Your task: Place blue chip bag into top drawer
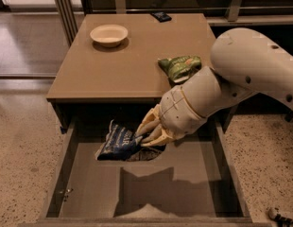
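Gripper position: inside the open top drawer, at its rear, just below the front edge of the table. It is carried on a thick white arm that enters from the picture's right and slopes down toward the drawer.

State of gripper: clenched on the blue chip bag. The cream-coloured fingers pinch the bag's near end between them, one above and one below.

Position of bag relative to gripper: the bag extends to the picture-left of the fingertips and touches them at its right end. The rest of it hangs free and slightly lower, crumpled, with white lettering facing up. It lies within the drawer's walls, over the rear part of the bottom. A dark shadow sits directly beneath the bag and gripper. Whether the bag touches the drawer bottom cannot be determined.

Drawer: pulled out toward the camera. Its flat bottom shows bare in front of the gripper, crossed by the arm's shadow.

Other items, all on the table top behind and above the gripper:
- Green snack bag: nearest, just behind the wrist, close to the table's right edge.
- White bowl: well behind and to the picture-left.
- Small dark object: farthest back, at the rear edge.
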`<state>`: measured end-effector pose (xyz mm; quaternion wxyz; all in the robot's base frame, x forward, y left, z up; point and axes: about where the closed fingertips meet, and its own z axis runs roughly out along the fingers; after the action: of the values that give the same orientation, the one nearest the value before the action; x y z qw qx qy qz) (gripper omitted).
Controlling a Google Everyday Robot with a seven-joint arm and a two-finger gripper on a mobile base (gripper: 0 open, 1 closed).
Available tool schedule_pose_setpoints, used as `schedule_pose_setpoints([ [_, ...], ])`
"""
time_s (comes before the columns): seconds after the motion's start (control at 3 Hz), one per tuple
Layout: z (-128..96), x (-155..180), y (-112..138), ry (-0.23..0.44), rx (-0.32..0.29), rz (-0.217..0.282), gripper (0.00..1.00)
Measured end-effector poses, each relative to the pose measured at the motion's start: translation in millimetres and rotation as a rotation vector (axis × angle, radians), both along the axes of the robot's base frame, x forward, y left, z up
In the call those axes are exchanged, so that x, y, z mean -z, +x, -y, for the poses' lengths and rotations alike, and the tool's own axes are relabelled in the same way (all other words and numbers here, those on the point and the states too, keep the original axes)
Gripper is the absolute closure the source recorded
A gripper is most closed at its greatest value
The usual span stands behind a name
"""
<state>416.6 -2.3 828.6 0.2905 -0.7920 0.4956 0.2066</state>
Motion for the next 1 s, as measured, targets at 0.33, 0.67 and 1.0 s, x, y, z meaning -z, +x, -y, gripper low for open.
schedule_pose_setpoints([
  [0.33,1,13,-2,-0.003,0.002,-0.007,1.00],
  [0.67,4,40,-4,0.007,0.000,-0.020,1.00],
  [1.0,5,77,1,-0.003,-0.004,-0.033,1.00],
])
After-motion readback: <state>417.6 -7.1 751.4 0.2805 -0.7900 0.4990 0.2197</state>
